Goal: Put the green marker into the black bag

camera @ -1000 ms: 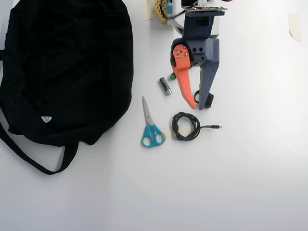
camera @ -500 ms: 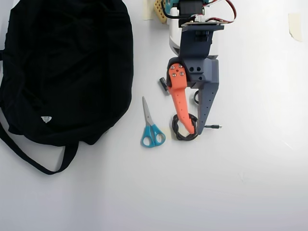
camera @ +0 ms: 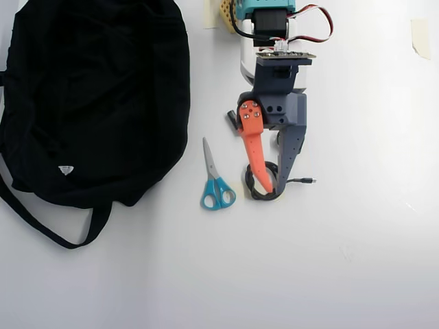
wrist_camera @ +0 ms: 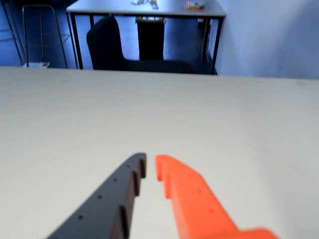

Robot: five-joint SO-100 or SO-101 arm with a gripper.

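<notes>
The black bag (camera: 96, 96) fills the left of the overhead view, with its strap trailing toward the bottom left. My gripper (camera: 273, 191) reaches down the middle of that view, and its orange and grey fingers are almost together over a coiled black cable (camera: 255, 184). In the wrist view the gripper (wrist_camera: 150, 160) shows only a thin slit between the tips, with nothing in it and bare table ahead. The green marker shows in neither view; the arm covers the spot beside the battery.
Blue-handled scissors (camera: 216, 181) lie between the bag and the cable. A dark battery end (camera: 231, 119) peeks out left of the gripper body. The cable's plug (camera: 309, 181) points right. A tape scrap (camera: 420, 34) sits at the top right.
The gripper has moved down the overhead view, from beside the battery to over the coiled cable. Its fingers have stayed nearly touching.
</notes>
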